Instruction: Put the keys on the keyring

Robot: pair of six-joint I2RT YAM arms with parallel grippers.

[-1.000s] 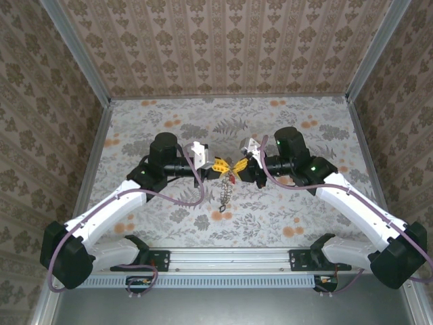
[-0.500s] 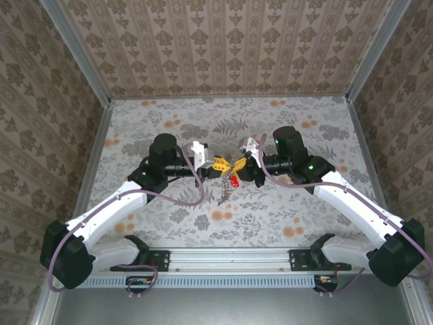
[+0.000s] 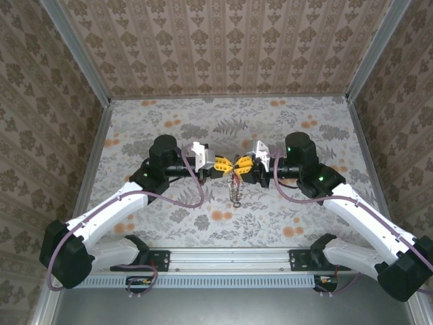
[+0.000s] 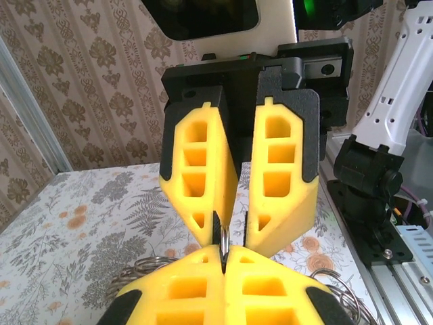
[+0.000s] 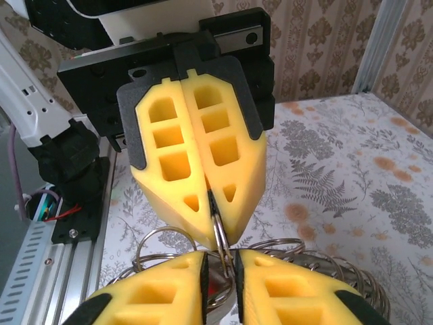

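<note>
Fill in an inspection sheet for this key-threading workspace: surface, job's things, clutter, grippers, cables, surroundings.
Surface: floral-patterned table, with both arms bolted at its near edge.
Job's things: keyring held up between the two grippers; keys hang in a bunch below it.
Clutter: nothing seen.
Grippers: left gripper shut on the keyring; right gripper meets it tip to tip, jaws slightly apart around the ring, and whether it grips cannot be told.
Cables: purple cables loop along both arms, apart from the keys.
Surroundings: patterned walls on three sides; metal rail along the near edge.
</note>
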